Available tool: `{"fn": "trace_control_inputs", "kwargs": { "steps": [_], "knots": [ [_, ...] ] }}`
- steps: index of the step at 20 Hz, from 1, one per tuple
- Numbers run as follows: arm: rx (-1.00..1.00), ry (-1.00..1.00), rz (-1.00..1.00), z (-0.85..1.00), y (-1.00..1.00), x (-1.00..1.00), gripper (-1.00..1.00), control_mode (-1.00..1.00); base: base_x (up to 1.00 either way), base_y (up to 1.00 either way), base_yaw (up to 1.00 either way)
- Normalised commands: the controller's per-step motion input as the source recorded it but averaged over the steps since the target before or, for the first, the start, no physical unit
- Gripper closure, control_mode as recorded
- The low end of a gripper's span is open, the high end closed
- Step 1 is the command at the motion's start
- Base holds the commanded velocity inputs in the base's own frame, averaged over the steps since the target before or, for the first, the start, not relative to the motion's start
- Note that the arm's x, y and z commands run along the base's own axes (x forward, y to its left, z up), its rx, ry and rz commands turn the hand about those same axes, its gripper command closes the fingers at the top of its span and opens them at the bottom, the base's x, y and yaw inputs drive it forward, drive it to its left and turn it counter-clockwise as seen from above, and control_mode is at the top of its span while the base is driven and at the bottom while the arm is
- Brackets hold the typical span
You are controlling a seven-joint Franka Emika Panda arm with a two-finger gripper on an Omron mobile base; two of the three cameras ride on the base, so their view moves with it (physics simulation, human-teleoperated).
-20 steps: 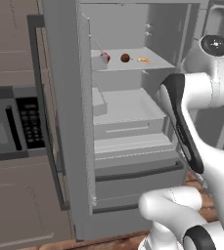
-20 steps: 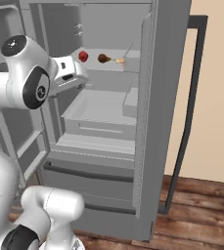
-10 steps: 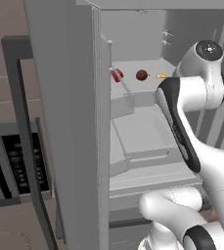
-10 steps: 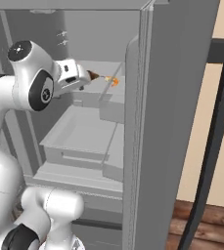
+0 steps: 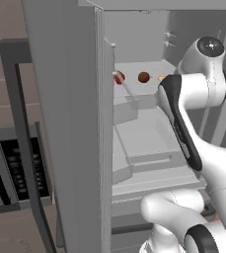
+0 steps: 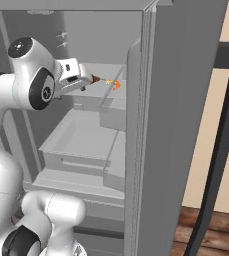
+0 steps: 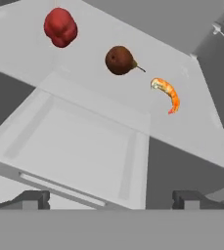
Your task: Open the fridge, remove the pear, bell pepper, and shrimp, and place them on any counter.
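Task progress: the fridge (image 5: pixel 70 123) stands open, so the first step appears complete; all three items remain inside and none has reached a counter, so the three removals and placements are judged still outstanding.

Fridge interior: the door panels flank the open compartment in both base views. A pale shelf (image 7: pixel 99 93) carries the three task items in a row, each apart from the next. Below it a shallow drawer-like bin (image 7: pixel 79 146) sits with nothing visible inside.

Arm: the white arm reaches into the compartment at shelf height. The gripper (image 7: pixel 111 199) faces the shelf from in front and above, its fingers spread wide apart and clamped on nothing; no item lies between them.

Shelf contents: the bell pepper (image 7: pixel 60 27), red and lobed, lies at the left end in the hand view; the pear (image 7: pixel 120 60), brownish with a short stem, lies in the middle; the shrimp (image 7: pixel 167 94), an orange crescent, lies at the right end, farther from the gripper than the pear in the right base view.
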Motion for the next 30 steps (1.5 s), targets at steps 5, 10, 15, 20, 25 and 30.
{"fn": "trace_control_inputs", "kwargs": {
  "steps": [5,10,15,20,25,30],
  "knots": [
    [0.00,0.06,-0.02,0.00,-0.25,0.13,-1.00,-1.00,0.00,0.00,0.00],
    [0.00,0.11,-0.02,0.00,-0.53,0.40,-1.00,-1.00,0.00,0.00,0.00],
    [0.07,0.01,-0.01,-0.01,-0.41,0.47,-1.00,-1.00,0.00,0.00,0.00],
    [0.06,0.00,-0.03,-0.21,-0.01,0.69,-1.00,-1.00,0.00,0.00,0.00],
    [0.06,0.00,-0.05,-0.09,0.00,0.71,-1.00,-1.00,0.00,0.00,0.00],
    [0.06,0.04,-0.02,-0.08,-0.29,0.65,-1.00,-1.00,0.00,0.00,0.00]
  ]
}}
